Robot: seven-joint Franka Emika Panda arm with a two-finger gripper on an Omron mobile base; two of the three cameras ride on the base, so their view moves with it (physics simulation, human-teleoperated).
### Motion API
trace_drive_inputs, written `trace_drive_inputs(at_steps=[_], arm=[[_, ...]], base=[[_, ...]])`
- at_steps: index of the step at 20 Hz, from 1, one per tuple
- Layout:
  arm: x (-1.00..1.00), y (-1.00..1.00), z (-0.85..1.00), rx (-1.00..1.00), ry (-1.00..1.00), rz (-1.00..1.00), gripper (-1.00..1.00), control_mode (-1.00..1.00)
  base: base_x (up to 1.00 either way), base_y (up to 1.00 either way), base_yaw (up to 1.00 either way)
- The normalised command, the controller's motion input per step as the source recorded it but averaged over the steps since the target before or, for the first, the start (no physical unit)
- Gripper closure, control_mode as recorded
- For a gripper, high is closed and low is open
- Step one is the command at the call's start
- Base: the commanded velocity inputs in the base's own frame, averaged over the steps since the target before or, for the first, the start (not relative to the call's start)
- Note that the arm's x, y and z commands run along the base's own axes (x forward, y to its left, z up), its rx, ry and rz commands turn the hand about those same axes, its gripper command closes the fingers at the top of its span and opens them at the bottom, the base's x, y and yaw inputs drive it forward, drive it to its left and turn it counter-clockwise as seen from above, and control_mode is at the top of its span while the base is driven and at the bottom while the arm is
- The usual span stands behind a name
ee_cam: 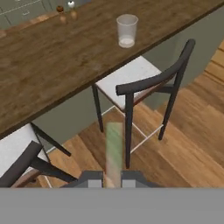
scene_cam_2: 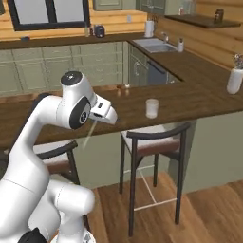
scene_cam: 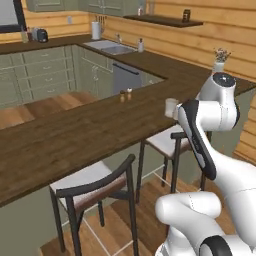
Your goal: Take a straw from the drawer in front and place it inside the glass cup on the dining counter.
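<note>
My pincer (ee_cam: 113,180), at the bottom centre of the hand view, is pinching the straw (ee_cam: 114,146), which sticks out over the stool (ee_cam: 144,81). So the fetching is done, I judge. The glass cup (ee_cam: 127,30) stands empty at the upper middle on the counter (ee_cam: 52,61), well apart; carrying and dropping in remain.

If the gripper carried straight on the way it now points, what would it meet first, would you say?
Probably the nearer stool: the gripper, shut on the straw, points down past the dining counter edge at its backrest and seat. Depth is unclear, so it might pass to the floor.
</note>
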Motion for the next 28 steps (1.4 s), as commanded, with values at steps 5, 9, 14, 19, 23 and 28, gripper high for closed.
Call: trace_drive_inputs(at_steps=[5,9,14,19,23,28], arm=[[0.0,0.0,0.0,0.0,0.0,0.0,1.0,1.0],[0.0,0.0,0.0,0.0,0.0,0.0,1.0,1.0],[0.0,0.0,0.0,0.0,0.0,0.0,1.0,1.0],[0.0,0.0,0.0,0.0,0.0,0.0,1.0,1.0],[0.0,0.0,0.0,0.0,0.0,0.0,1.0,1.0],[0.0,0.0,0.0,0.0,0.0,0.0,1.0,1.0]], base=[[0.16,-0.87,0.55],[0.13,-0.96,0.51],[0.09,-1.0,0.42],[0.35,-0.86,0.25],[0.76,-0.38,0.06],[0.98,-0.17,0.0]])
